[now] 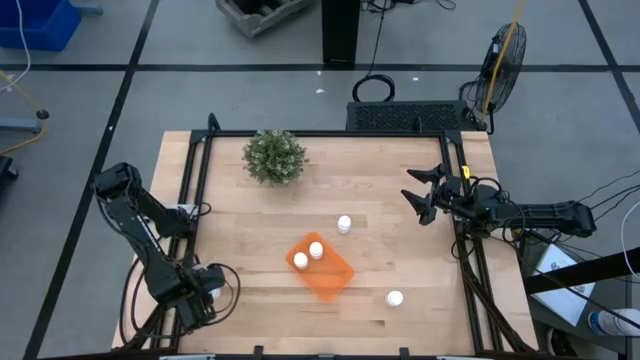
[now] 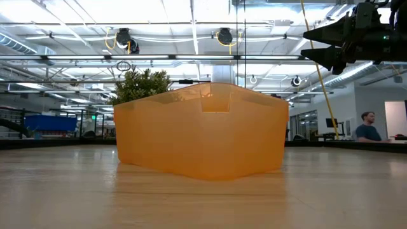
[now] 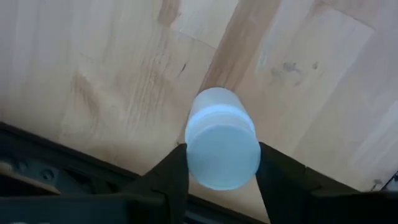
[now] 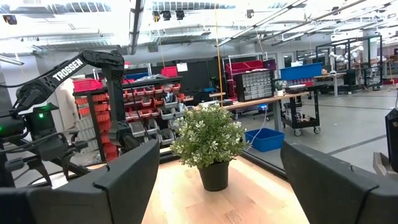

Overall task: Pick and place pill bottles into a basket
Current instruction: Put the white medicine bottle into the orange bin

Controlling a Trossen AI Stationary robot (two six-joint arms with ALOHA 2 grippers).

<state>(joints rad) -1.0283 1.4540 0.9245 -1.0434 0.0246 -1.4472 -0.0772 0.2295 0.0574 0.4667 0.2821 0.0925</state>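
The orange basket (image 1: 322, 268) lies on the table's near middle and fills the low view (image 2: 203, 133). Two white pill bottles (image 1: 308, 254) stand in it. One bottle (image 1: 344, 224) stands on the table just beyond it, and another (image 1: 394, 298) stands near its right. My left gripper (image 1: 200, 287) is over the table's near left corner, shut on a fifth bottle (image 3: 222, 146), which the arm partly hides in the high view. My right gripper (image 1: 412, 186) is open and empty, raised over the table's right side (image 2: 331, 44). My left gripper pinches the pill bottle between its two fingers (image 3: 169, 177), which press on opposite sides of the bottle near its capped top (image 3: 222, 158). The fingers come from above, pointing down. The bottle is upright, cap up; whether its base is clear of the table I cannot tell.
A round green potted plant (image 1: 274, 157) stands at the far left of the table and shows ahead of my right gripper (image 4: 210, 140). A black frame (image 1: 195, 190) runs along the table's left, far and right edges. A person (image 2: 367, 127) sits in the room beyond.
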